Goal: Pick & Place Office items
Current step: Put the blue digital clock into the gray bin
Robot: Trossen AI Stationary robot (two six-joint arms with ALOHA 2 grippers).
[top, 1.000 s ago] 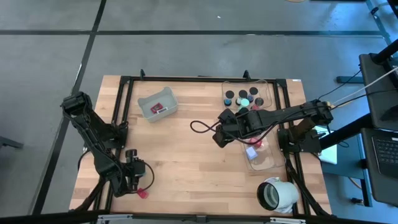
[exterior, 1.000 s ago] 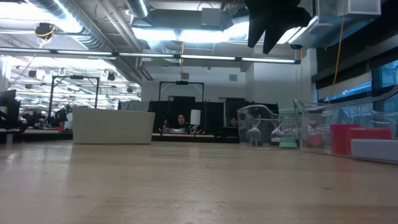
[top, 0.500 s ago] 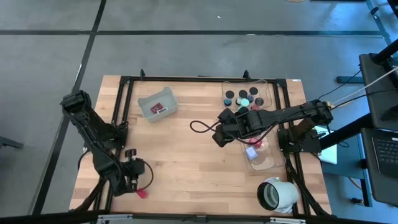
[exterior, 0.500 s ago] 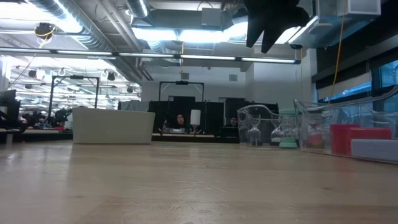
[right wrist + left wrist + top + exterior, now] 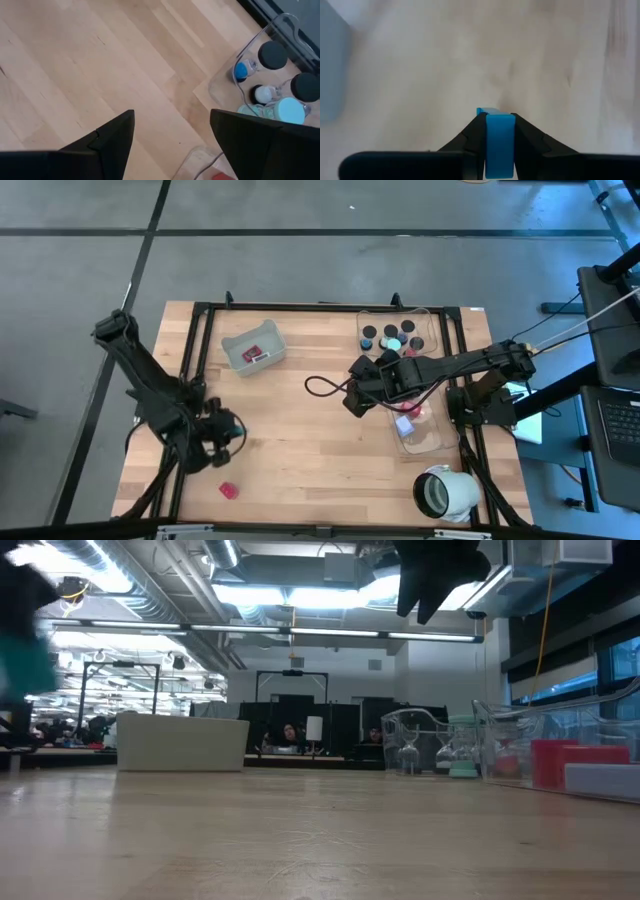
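While the right claw (image 5: 352,402) waits open beside the clear tray (image 5: 425,442), the left claw (image 5: 498,131) pinches a blue piece (image 5: 498,142) tight above the counter (image 5: 300,450), ready for carrying.

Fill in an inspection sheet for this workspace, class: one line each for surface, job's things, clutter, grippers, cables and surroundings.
Surface: wooden table, bare in the middle.
Job's things: red block lying loose near the front edge; black caps and teal bits in the clear tray; a red piece in the grey tray.
Clutter: big white hollow cylinder at the front right corner.
Grippers: left gripper shut on a blue piece; right gripper open beside the clear tray.
Cables: black cable looping by the right arm.
Surroundings: open office; a seated person far behind.
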